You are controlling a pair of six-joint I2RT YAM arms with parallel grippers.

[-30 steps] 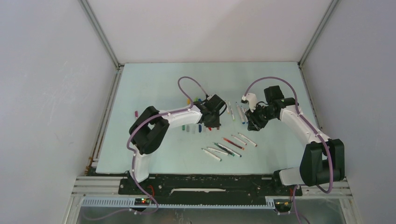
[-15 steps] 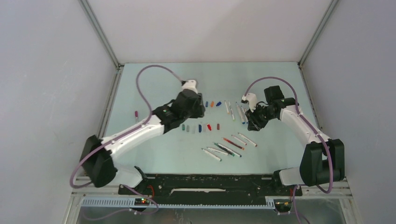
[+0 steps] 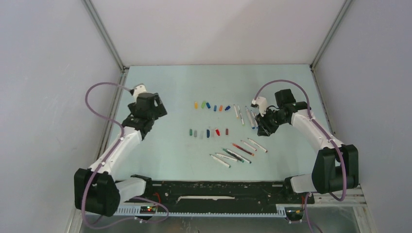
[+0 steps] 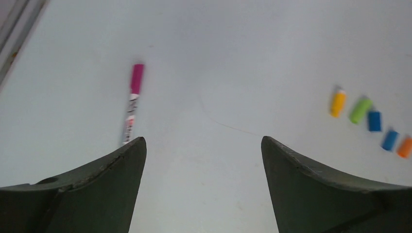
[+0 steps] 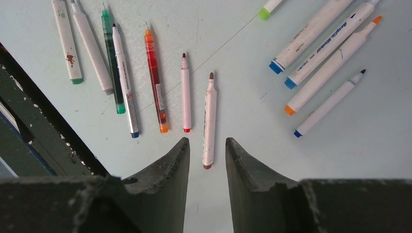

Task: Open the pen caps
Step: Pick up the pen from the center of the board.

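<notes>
From the top camera, the pen caps [image 3: 211, 106] lie on the pale bench [image 3: 165, 150] in two short rows, one behind the other, about mid-bench. The left end effector [image 3: 148, 110] hangs well to the left of the pen caps. The right end effector [image 3: 264, 129] sits low to their right, near uncapped pens [image 3: 238, 153]. In the left wrist camera, the left end effector [image 4: 204, 141] stands wide open with nothing in it. Five pen caps [image 4: 369, 119], yellow, green, two blue and orange, lie on the right, and a pink-capped pen [image 4: 132, 99] lies far left of those caps. In the right wrist camera, the right end effector [image 5: 207, 141] is narrowly parted and clamps nothing. A brown-tipped pen [image 5: 210, 111] lies on the bench in line with the gap, its rear end showing between the fingers. No pen caps show in this view.
</notes>
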